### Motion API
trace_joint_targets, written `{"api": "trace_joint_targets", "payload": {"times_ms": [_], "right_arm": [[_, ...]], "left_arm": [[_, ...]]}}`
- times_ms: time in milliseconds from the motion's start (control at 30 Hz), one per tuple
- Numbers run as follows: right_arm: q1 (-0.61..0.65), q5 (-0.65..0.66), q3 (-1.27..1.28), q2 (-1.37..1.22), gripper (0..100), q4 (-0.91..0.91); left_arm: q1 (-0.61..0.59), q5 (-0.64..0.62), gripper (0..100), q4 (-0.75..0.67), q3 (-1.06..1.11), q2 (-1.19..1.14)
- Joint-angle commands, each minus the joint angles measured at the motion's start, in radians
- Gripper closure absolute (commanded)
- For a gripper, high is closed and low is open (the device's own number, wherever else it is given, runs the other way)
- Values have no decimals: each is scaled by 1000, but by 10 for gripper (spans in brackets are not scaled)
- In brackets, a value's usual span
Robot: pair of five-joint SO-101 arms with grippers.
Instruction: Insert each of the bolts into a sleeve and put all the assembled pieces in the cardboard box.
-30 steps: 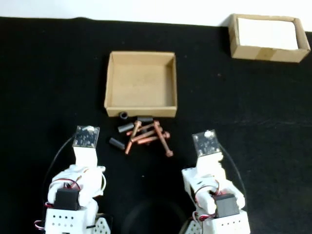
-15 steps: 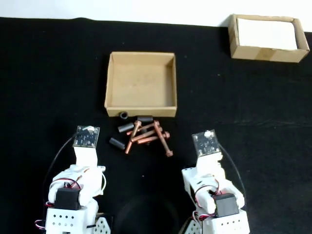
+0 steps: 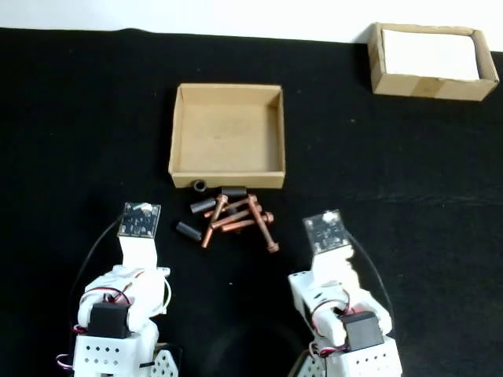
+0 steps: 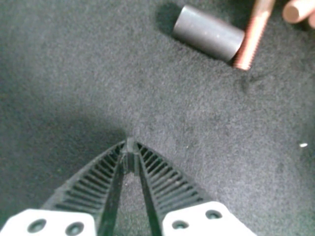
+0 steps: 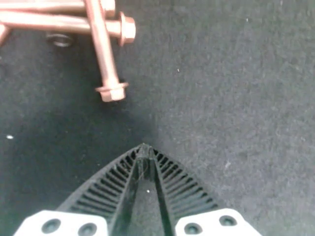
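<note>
My R gripper (image 5: 143, 147) swings toward the bolts (image 3: 238, 218), clenched, empty; L gripper (image 4: 129, 143) idle, clenched too. First pick looks imminent.

right arm (image 3: 324, 232) swung slightly, nearer the bolts (image 3: 244, 221)

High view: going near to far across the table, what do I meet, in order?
Left arm and right arm side by side → bolt-and-sleeve pile → cardboard box → second box.
</note>
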State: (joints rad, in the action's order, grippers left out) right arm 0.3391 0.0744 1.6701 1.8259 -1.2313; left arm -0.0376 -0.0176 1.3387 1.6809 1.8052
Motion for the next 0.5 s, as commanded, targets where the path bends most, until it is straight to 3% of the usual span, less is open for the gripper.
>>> {"api": "trace_joint_targets", "payload": {"times_ms": [0, 167, 467], "right_arm": [[8, 0, 127, 8, 990, 85], [7, 2, 101, 8, 990, 153], [13, 2, -214, 7, 990, 120]], "left_arm": [[12, 5, 992, 6, 16, 4], [12, 5, 992, 6, 16, 4], [12, 5, 992, 6, 16, 4]]}}
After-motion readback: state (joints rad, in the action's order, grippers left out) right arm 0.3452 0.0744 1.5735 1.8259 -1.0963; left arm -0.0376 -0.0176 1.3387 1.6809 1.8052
